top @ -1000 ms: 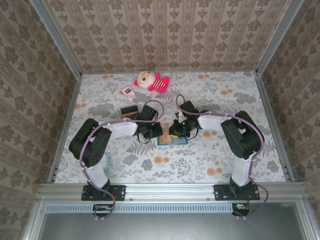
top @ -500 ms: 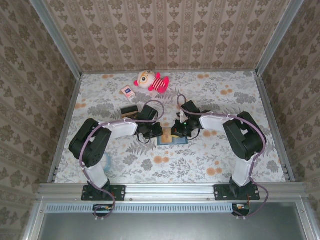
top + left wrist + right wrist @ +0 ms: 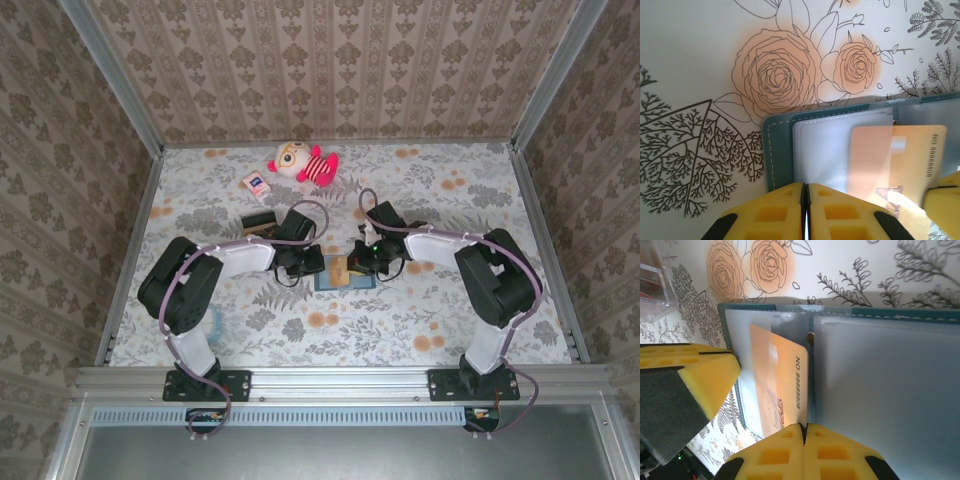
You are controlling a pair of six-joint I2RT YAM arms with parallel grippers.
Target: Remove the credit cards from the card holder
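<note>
The teal-blue card holder lies open on the flowered table between both arms. In the left wrist view its grey-blue pocket shows a tan-orange credit card slid partly out. My left gripper is slightly open, with its tips pressed on the holder's left edge. My right gripper is shut on the near corner of the tan card, which reads "NO 8888808". The holder's other pocket looks blank. The red and yellow card is hidden. From above, the left gripper and right gripper flank the card.
A plush doll and a white-and-red packet lie at the back. A dark block sits behind the left arm. A clear plastic box stands near the holder's far corner.
The right gripper has drawn back to the right, and the tan card has slid further out of its pocket. The left gripper has stayed put on the holder.
</note>
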